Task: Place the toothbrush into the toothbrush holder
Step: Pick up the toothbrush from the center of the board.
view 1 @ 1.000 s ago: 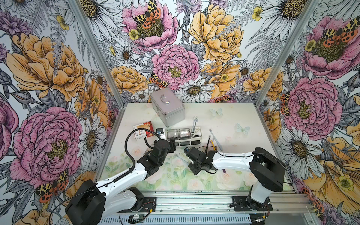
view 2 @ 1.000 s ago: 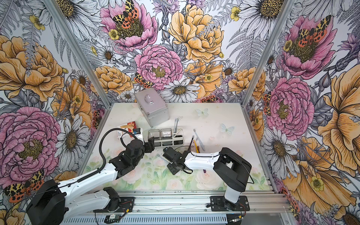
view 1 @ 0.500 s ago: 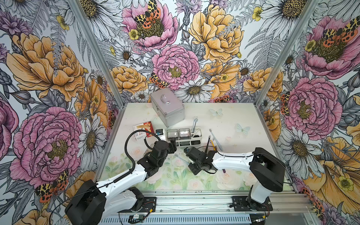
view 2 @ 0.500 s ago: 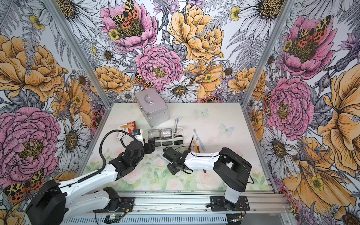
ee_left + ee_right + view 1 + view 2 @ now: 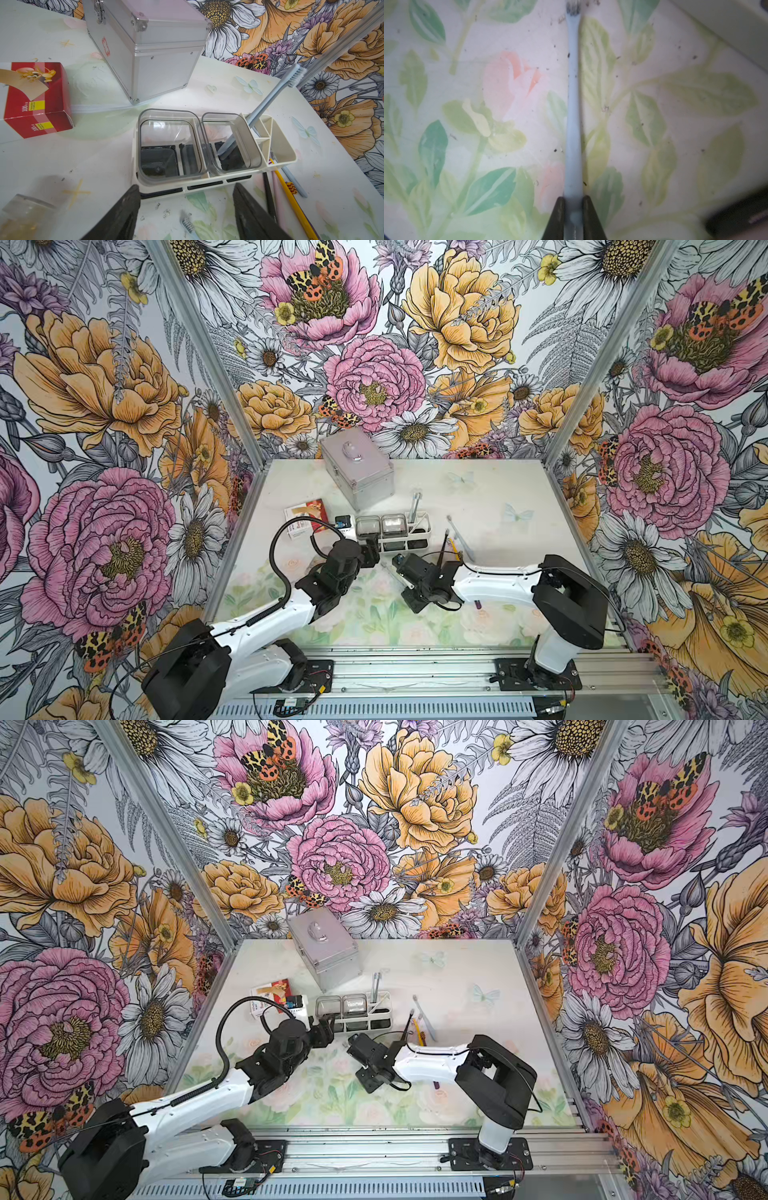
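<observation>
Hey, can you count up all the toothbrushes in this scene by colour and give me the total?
Light blue plastic toothbrushes: 3
Yellow toothbrush: 1
Pale pink toothbrush: 1
Black toothbrush: 1
Total: 6

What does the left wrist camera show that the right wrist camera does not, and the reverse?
Only the left wrist view: the toothbrush holder with a standing toothbrush in it, the silver case, the red box and the open left gripper. Only the right wrist view: the right gripper closed on the handle of a pale blue toothbrush. Both: the flowered table and, it seems, that toothbrush's bristles.
</observation>
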Controlling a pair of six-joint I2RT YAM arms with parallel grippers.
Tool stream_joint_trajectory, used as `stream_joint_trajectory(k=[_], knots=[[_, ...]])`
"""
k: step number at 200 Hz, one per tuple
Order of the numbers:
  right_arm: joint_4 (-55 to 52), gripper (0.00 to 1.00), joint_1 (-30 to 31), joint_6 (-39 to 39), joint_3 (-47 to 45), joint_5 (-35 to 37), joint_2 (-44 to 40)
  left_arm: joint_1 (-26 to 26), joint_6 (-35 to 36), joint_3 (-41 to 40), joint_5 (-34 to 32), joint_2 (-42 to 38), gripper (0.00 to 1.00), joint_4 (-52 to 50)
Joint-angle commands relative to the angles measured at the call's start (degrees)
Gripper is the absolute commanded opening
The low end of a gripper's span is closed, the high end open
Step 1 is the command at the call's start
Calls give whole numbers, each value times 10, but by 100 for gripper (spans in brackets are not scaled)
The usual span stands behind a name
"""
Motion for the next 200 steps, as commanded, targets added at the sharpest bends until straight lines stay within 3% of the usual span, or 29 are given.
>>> stream_joint_trajectory(k=[1,38,111,159,200], knots=[[-31,5,5,6,-7,4,-22,1,-4,23,27,11,72,10],[-30,5,5,12,-13,15,-77,8,11,72,64,42,72,-31],[-30,4,5,14,-28,73,-182,21,-22,127,168,63,73,-49],[-30,4,5,12,-26,109,-207,55,-66,133,254,46,73,-37],[-29,4,6,9,-22,131,-219,59,-85,140,287,50,73,-29]])
